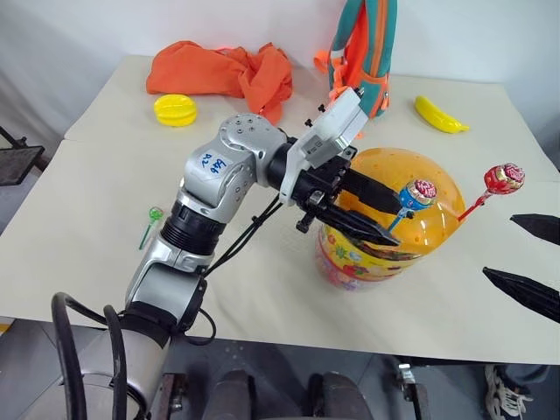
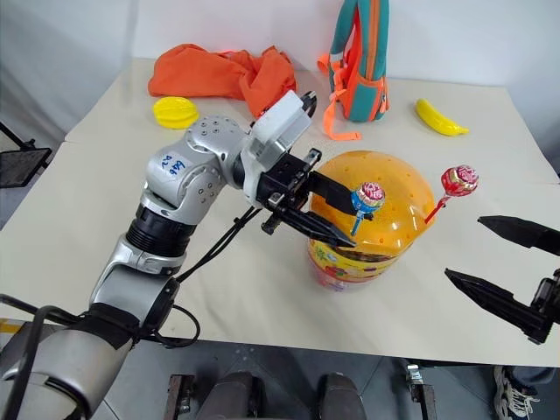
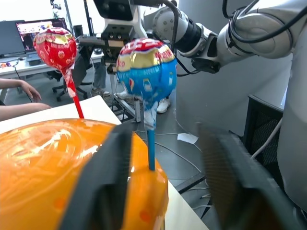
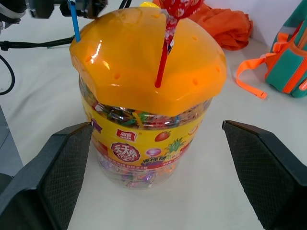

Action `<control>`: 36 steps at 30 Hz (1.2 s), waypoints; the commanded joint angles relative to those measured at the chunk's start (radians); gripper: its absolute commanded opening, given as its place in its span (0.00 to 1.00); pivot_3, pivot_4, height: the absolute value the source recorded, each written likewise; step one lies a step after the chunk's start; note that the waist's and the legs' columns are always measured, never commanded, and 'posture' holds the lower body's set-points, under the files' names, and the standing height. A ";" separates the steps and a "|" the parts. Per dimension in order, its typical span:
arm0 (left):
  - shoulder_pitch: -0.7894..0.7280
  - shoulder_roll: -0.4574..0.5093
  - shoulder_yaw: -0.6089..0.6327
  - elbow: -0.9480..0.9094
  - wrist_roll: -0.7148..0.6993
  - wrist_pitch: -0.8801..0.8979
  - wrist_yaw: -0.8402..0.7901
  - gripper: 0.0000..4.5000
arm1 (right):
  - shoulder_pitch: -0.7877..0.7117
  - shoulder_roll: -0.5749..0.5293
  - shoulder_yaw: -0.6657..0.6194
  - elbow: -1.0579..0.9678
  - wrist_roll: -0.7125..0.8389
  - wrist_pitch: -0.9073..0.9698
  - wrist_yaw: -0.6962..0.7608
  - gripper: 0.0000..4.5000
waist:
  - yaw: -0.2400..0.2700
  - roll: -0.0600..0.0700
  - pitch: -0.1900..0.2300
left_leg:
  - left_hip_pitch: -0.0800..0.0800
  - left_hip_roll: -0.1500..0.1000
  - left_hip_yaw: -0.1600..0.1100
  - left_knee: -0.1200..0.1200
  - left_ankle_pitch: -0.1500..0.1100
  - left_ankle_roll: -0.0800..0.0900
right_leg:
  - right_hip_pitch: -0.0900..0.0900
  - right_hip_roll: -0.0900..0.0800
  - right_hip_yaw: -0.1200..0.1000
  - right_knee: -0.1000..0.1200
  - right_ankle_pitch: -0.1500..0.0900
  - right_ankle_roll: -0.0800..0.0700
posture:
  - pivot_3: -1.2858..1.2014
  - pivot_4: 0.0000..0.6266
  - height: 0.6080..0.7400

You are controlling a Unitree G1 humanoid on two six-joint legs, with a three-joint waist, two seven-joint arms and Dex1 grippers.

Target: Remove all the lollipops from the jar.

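The jar [image 4: 139,143], a clear tub with a yellow label and an orange holed lid [image 1: 437,175], stands on the table's right half. Two lollipops stand upright in the lid: one on a blue stick [image 1: 420,192] and one on a red stick [image 1: 503,178]. A third lollipop with a green stick [image 1: 150,223] lies on the table to the left. My left gripper [image 1: 401,225] reaches across over the lid, open, with one finger on each side of the blue stick and a gap showing. My right gripper [image 2: 465,248] hovers open to the right of the jar, pointing at it.
At the back of the table [image 1: 105,262] lie an orange cloth [image 1: 223,70], a yellow star-shaped fruit [image 1: 175,109], a teal and orange backpack [image 1: 363,52] and a banana [image 1: 440,115]. The table's front edge runs just below the jar.
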 commanded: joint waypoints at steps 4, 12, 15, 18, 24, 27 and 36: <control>-0.061 -0.031 0.045 0.021 -0.015 -0.016 0.039 0.01 | 0.018 0.021 -0.058 -0.031 0.046 -0.012 -0.010 1.00 | 0.001 0.000 0.000 | 0.000 0.000 0.000 0.000 0.000 0.000 | 0.000 0.000 0.000 0.000 0.000 0.000 | 0.52 0.24 1.00; -0.189 -0.021 0.156 0.161 -0.007 -0.059 0.097 0.01 | 0.070 0.027 -0.100 -0.067 0.121 0.003 -0.012 1.00 | 0.004 0.000 0.000 | 0.000 -0.001 0.000 0.000 0.000 0.000 | 0.000 -0.001 -0.001 -0.001 0.000 0.000 | 0.52 0.24 1.00; -0.249 0.017 0.197 0.230 0.019 -0.077 0.153 0.01 | 0.084 0.026 -0.102 -0.072 0.132 -0.001 -0.016 1.00 | 0.004 0.000 0.000 | 0.000 -0.001 0.000 0.000 0.000 0.000 | 0.000 -0.001 -0.001 -0.001 0.000 0.000 | 0.52 0.24 1.00; -0.295 0.074 0.201 0.278 0.065 -0.023 0.224 0.01 | 0.086 0.027 -0.095 -0.073 0.139 -0.007 -0.030 1.00 | 0.003 0.000 0.000 | 0.000 -0.001 0.000 -0.001 0.000 0.000 | 0.000 -0.001 -0.001 -0.001 0.000 0.000 | 0.52 0.24 1.00; -0.348 0.235 0.143 0.412 0.244 0.195 0.435 0.01 | 0.077 0.016 -0.068 -0.055 0.125 -0.013 -0.033 1.00 | -0.003 0.000 0.000 | 0.000 -0.001 -0.001 -0.001 0.000 0.000 | 0.000 -0.001 -0.001 -0.001 0.000 0.000 | 0.52 0.24 1.00; -0.331 0.314 0.064 0.449 0.338 0.338 0.480 0.01 | 0.064 0.001 -0.056 -0.037 0.116 -0.013 -0.030 1.00 | -0.004 0.000 0.000 | 0.000 -0.001 0.000 -0.002 0.000 0.000 | 0.000 -0.001 -0.002 -0.001 0.000 0.000 | 0.52 0.24 1.00; -0.049 0.562 -0.169 0.179 0.362 0.823 0.437 0.01 | -0.013 -0.055 0.033 0.032 0.071 -0.017 -0.010 1.00 | -0.008 0.000 0.000 | 0.000 -0.001 -0.001 -0.004 0.000 0.000 | -0.001 -0.001 -0.002 -0.001 0.000 0.000 | 0.52 0.24 1.00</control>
